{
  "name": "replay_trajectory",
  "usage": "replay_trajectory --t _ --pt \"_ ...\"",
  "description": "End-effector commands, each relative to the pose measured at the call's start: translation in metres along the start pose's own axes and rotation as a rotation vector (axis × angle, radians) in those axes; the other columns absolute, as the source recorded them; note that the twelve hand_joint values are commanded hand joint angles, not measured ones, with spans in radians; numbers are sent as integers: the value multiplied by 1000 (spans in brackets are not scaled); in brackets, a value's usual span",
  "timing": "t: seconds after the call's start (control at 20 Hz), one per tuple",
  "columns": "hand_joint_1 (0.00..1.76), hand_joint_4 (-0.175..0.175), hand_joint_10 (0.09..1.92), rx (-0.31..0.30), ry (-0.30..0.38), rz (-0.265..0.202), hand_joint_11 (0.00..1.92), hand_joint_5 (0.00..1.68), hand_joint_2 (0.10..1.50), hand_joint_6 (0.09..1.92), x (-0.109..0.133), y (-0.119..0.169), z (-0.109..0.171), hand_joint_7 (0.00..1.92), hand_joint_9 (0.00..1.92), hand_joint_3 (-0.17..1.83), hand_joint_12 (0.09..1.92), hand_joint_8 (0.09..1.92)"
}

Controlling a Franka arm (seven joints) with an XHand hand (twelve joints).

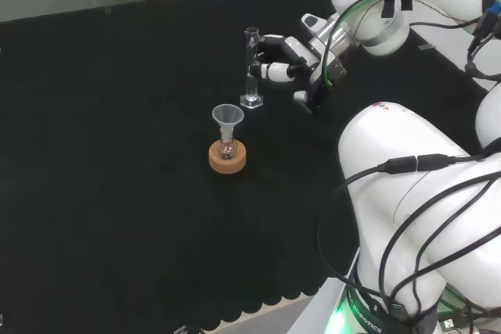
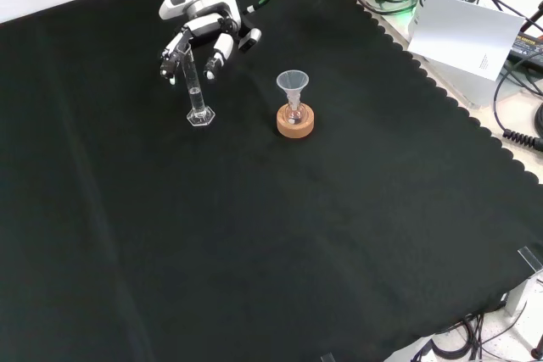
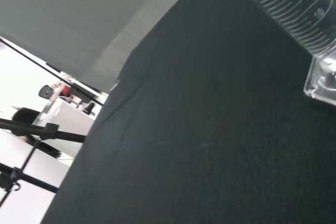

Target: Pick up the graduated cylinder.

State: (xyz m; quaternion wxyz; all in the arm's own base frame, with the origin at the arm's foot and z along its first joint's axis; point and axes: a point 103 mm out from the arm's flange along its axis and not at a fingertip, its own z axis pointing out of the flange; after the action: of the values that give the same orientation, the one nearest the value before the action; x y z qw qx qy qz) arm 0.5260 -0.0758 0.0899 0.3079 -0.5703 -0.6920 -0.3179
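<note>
Cloth (image 1: 117,154), black and flat, covers the whole bench I work on. Going from left to right in the head view, I see a small glass flask (image 1: 228,149) first. It sits in a round cork stand (image 1: 227,156), and a clear funnel (image 1: 228,119) stands in its neck. Just past it, a bit farther back, is the graduated cylinder (image 1: 250,68). It is tall, thin and clear, and it stands upright on its flat foot on the cloth.

Right beside the cylinder I see the hand (image 1: 286,68). Its fingers are curled toward the top part of the tube and reach it from the right. I think they touch the glass there, but I cannot tell for sure if they close around it. The big white links (image 1: 415,185) of the arm are at the far right.

In the front view, the cylinder (image 2: 196,91) is to the left of the flask and funnel (image 2: 293,91). The hand (image 2: 199,40) comes down from the top, with fingers on both sides of the tube's upper part. The foot rests on the cloth (image 2: 254,235).

In the wrist view I see the cylinder (image 3: 294,14) up close, with its lines and its clear foot.
</note>
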Motion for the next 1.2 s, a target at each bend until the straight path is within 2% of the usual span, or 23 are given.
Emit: replay_trajectory --t 0.05,0.4,0.75,1.2 --pt "1030 -40 502 8 48 -29 329 559 1000 87 -1 5 12 454 666 -175 1306 611" --pt "1049 -34 493 -5 87 -35 330 555 1003 87 -2 10 19 482 649 -175 1303 616" --pt "1062 -10 491 -26 136 -20 395 665 1010 115 -7 10 24 563 702 -175 1280 577" --pt "1067 -2 451 -25 144 -25 508 671 1032 229 -7 13 27 597 798 -175 1228 545"
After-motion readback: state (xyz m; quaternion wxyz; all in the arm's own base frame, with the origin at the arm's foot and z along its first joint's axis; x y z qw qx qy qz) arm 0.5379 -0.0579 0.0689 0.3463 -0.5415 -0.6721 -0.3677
